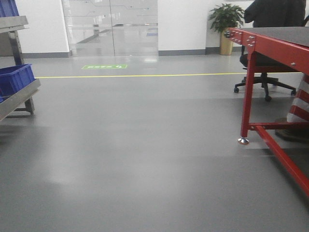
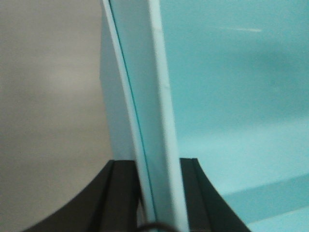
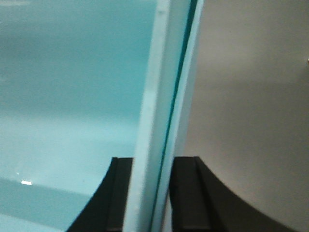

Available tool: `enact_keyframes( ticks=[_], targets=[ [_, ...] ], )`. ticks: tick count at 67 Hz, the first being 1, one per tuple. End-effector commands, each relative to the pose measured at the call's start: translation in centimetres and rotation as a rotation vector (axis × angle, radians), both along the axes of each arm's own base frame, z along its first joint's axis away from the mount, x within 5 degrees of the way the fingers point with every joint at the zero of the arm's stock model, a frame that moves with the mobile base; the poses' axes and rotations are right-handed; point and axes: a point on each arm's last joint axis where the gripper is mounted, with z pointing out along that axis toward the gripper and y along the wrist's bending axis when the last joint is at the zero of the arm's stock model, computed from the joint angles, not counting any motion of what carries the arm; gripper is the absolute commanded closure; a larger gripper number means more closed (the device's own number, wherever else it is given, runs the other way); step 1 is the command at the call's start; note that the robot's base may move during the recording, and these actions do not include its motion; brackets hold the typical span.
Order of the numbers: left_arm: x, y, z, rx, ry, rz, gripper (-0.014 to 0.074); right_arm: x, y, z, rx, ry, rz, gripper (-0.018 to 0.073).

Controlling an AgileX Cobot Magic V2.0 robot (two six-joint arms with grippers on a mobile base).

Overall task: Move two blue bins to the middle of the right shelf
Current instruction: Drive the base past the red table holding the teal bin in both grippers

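Firmly, the pale blue bins (image 2: 231,96) are gripped at opposite walls by both tools.

The left tool (image 2: 159,193) is closed on an upright wall and rim, with one black finger (image 2: 120,198) set on each side. The tub's pale inside is shown to the right of it and grey floor (image 2: 48,96) to the left. The right tool (image 3: 153,193) is closed likewise on the facing wall, with the inside lying to its left. Along each gripped edge two pale layers are seen pressed together, parted by a thin dark seam, as of one tub nested in another. The bins are seen only from the wrist views. In the front view a steel rack (image 1: 19,96) carrying a dark blue bin (image 1: 14,79) is seen at the left edge, well apart from a red-framed table (image 1: 270,41) at the right.
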Motion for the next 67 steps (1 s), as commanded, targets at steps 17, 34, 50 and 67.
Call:
enact_keyframes(
  ticks=[17, 34, 50, 67],
  targets=[
    [-1.23, -0.11, 2.0, -0.067, -0.1, -0.029, 0.0707, 0.1, -0.45, 1.24, 0.019, -0.101, -0.025, 0.0721],
    [-1.23, -0.11, 2.0, -0.067, -0.1, -0.029, 0.0707, 0.15, -0.39, 1.4, 0.032, -0.116, -0.023, 0.0721],
    [-1.21, -0.06, 2.0, -0.066, -0.101, -0.027, 0.0707, 0.16, -0.38, 1.42, 0.033, -0.118, -0.023, 0.0721],
    [-1.21, -0.06, 2.0, -0.066, -0.101, -0.027, 0.0707, 0.16, -0.38, 1.42, 0.033, -0.118, -0.023, 0.0721]
  ],
)
